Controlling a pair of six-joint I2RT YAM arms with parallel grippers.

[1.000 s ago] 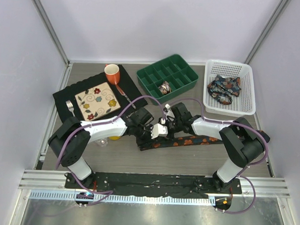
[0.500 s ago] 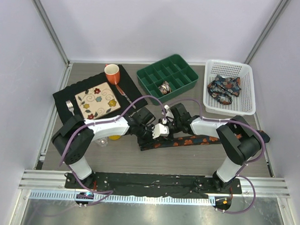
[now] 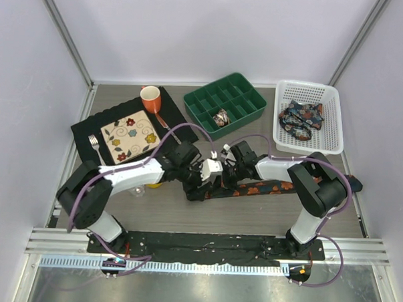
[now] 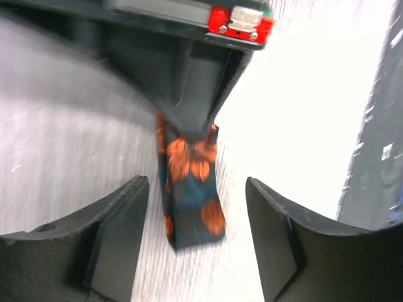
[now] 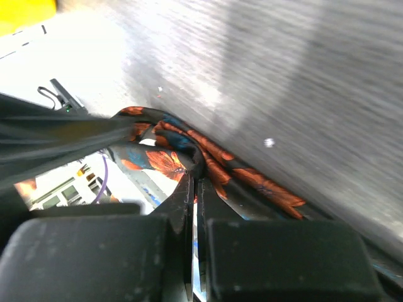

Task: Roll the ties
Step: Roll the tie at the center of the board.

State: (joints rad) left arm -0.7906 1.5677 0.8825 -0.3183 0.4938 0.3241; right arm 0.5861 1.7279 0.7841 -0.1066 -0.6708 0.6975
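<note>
Currently | left gripper [image 4: 195, 189] is hanging wide, gripping nothing | one coiled tie [image 3: 221, 117] is sitting in green plastic divided tray [image 3: 247, 99] | right gripper [image 5: 195, 179] is pinching dark navy orange-flowered fabric tie [image 3: 267, 188], lying mostly unrolled on grey table [image 3: 159, 209] | bundled ties [image 3: 301, 120] are waiting in white plastic basket [image 3: 328, 130]

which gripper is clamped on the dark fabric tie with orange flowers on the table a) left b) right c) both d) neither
b: the right gripper is shut tight on the dark orange-flowered fabric tie, while the left gripper stands open either side of it.
</note>
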